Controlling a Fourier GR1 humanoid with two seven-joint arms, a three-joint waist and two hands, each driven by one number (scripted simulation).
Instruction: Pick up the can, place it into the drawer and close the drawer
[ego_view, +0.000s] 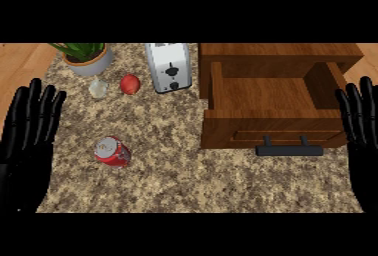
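Both hands resting at the view's edges: left hand (29, 131) and right hand (362, 125), fingers straight and up, nothing held.

Can (112, 151) located on the table (184, 187), left of centre, well apart from the open drawer (273, 127).

Silver lid is seen facing up, shifted slightly toward upper left; red side shows below it. Long axis judged near vertical, so the can is taken as upright; a slight lean cannot be excluded.

Risks noted: can may be tipped and rolled if brushed sideways on approach; can may be struck against the drawer's front wall if carried low; handle (289, 149) may be missed when closing.
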